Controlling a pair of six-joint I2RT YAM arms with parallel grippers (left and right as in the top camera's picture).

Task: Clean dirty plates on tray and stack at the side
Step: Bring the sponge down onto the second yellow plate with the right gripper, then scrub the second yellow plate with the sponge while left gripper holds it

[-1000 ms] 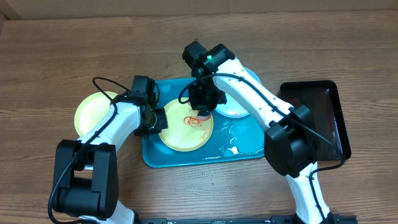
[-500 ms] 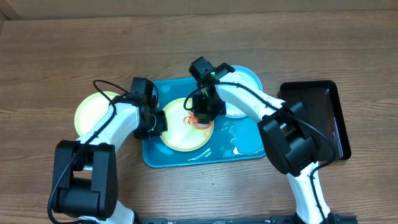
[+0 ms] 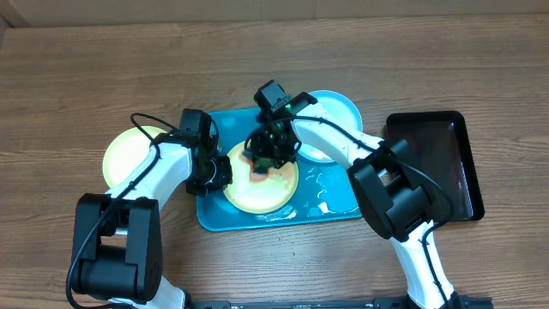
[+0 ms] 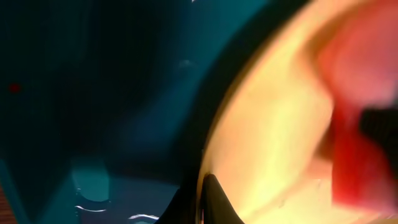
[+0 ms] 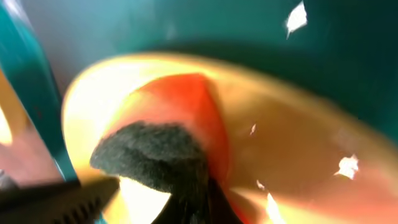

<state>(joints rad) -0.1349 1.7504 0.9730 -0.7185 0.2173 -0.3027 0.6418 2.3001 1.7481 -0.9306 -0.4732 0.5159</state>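
Observation:
A yellow-green plate lies on the teal tray. My left gripper is shut on the plate's left rim; the left wrist view shows the rim pinched between the fingers. My right gripper is shut on a red sponge with a dark scouring pad and presses it on the plate's upper middle. The light blue plate sits at the tray's far right corner. A second yellow-green plate lies on the table left of the tray.
A black rectangular tray stands at the right of the table. Water drops and a small white scrap lie on the teal tray's right half. The tray floor fills the left half of the left wrist view.
My right gripper has moved left and down over the plate with the sponge, now spreading the red smear. The left gripper has kept hold of the rim; the plate shifted slightly.

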